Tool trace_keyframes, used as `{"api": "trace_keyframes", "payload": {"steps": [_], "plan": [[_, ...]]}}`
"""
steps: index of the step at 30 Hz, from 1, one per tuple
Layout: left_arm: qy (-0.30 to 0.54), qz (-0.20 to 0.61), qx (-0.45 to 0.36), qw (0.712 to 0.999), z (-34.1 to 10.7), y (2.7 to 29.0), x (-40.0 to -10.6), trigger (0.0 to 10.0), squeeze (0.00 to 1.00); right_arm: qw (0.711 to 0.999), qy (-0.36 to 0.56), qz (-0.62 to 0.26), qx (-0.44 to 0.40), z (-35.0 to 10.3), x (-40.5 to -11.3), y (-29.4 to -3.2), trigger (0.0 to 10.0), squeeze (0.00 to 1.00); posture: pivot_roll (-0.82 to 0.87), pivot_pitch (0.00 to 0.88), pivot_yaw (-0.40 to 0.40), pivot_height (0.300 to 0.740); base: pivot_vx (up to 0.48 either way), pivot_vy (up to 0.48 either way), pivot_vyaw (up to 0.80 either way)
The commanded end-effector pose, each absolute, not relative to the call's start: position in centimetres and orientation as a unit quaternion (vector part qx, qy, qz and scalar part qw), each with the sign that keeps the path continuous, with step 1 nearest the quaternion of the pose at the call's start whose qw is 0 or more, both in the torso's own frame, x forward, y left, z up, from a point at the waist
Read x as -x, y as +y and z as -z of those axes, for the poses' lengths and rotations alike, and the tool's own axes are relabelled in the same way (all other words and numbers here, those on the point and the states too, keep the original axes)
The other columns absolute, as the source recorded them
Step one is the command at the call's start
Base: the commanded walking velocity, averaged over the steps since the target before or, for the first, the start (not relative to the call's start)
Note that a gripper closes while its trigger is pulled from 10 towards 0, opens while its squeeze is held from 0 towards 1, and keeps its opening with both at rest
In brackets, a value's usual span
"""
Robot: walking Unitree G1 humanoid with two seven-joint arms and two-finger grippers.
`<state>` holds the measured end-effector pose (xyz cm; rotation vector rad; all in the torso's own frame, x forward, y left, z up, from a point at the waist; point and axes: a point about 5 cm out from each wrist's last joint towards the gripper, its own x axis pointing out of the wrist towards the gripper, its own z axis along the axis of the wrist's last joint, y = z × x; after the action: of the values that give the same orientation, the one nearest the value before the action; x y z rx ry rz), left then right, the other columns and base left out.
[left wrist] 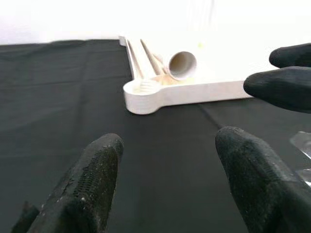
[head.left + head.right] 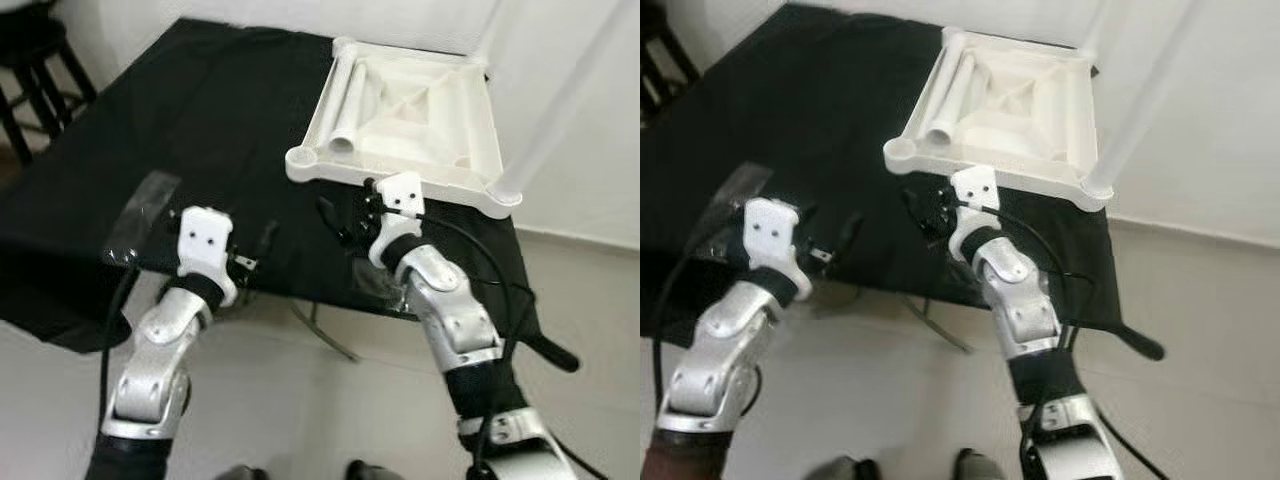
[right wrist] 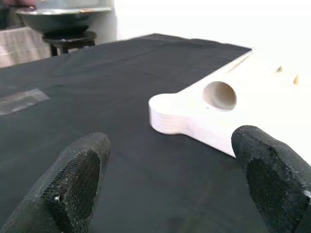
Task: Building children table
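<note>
A white child's table top (image 2: 400, 172) lies upside down on the black cloth (image 2: 220, 110), at the far right. A white tube leg (image 2: 350, 105) rests inside it along its left rim, open end toward me. The near-left corner socket (image 2: 303, 157) stands empty. My right gripper (image 2: 340, 220) hovers open just in front of that corner, holding nothing; in its wrist view the socket (image 3: 167, 109) lies ahead between the fingers. My left gripper (image 2: 258, 245) hangs open over the cloth, further left and nearer me, a short way from the corner (image 1: 141, 90).
A clear plastic sheet (image 2: 140, 215) lies on the cloth at the left, another (image 2: 375, 280) near the front edge. A black stool (image 2: 35, 60) holding a metal bowl (image 3: 63, 17) stands at the back left. A white wall closes the right side. Grey floor lies below.
</note>
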<state>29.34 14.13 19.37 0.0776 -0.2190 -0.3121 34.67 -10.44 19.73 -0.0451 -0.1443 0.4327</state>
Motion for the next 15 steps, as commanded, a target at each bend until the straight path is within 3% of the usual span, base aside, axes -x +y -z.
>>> {"api": "trace_keyframes", "payload": {"steps": [1,15], "plan": [[-0.109,0.165,-0.032,0.980,-19.28,13.76,-29.08,10.0,0.00,0.974,-0.069,-0.214,0.018,-19.52,-34.57,-10.66,10.0,0.00,0.04,0.182,-0.081,0.740,0.304,0.000,0.00],[-0.110,0.170,-0.034,0.979,-19.30,13.78,-29.03,10.0,0.00,0.968,-0.078,-0.237,0.011,-20.33,-34.53,-10.83,10.0,0.00,0.04,0.185,-0.080,0.740,0.326,0.000,-0.06]]}}
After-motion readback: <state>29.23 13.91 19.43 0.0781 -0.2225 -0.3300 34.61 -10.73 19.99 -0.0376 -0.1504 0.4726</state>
